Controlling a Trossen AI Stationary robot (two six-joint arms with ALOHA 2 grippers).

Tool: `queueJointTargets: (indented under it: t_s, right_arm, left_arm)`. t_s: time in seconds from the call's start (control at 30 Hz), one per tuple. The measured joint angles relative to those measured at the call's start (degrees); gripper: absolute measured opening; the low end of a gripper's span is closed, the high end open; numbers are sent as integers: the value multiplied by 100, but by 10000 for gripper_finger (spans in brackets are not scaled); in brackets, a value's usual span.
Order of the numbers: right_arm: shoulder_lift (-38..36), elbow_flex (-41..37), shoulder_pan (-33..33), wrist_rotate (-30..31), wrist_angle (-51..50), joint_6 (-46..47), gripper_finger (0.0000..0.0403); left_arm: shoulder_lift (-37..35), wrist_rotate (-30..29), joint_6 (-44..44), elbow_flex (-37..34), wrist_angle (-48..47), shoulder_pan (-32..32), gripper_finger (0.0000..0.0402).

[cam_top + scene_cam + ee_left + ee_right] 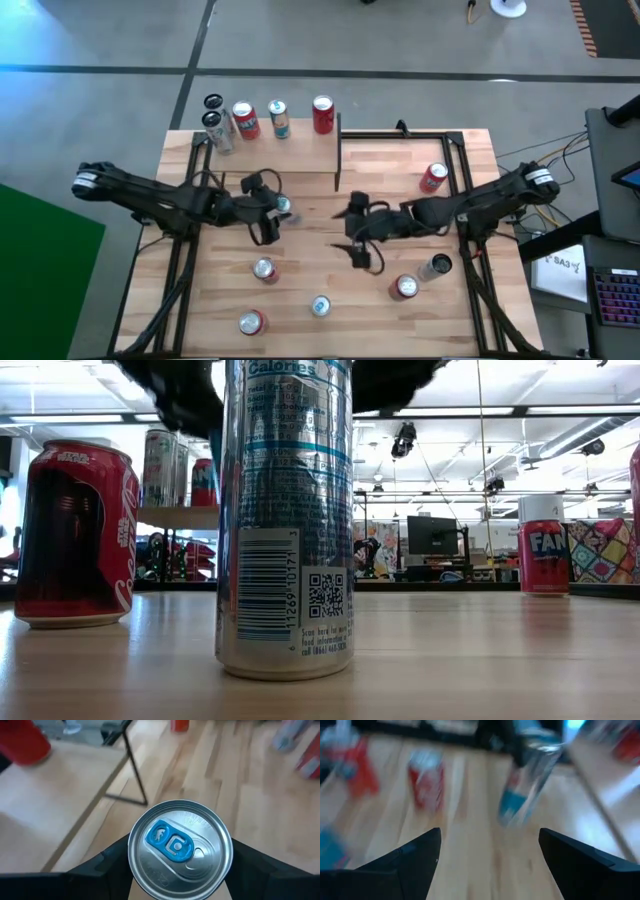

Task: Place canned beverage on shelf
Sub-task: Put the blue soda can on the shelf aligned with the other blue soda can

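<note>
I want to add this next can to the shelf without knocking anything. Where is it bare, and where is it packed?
The shelf is bare along its near half, in front of the row. Its far edge is crowded: two dark-topped cans at the left, then a red-and-white can, a teal can and a red can.

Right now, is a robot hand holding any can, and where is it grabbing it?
Yes. The left gripper holds the silver can by its sides, just below the top. The right gripper is open and holds nothing.

silver can (180, 847), blue tab; red cola can (75, 535); light wood shelf (290, 155), black uprights.
</note>
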Motion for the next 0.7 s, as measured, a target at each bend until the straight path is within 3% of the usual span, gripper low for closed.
queueJointTargets:
  t_s: [0.17,0.33,0.7]
  right_arm:
    - [78,-549,-462,-7,1866,-18,325]
    - [357,-643,-805,-454,2782,157,325]
    - [1320,282,-971,-683,1990,81,325]
  left_arm:
    - [-39,1,-454,318,141,-150,232]
    - [143,-19,-641,467,501,-176,232]
    - [290,-186,-508,669,568,-176,233]
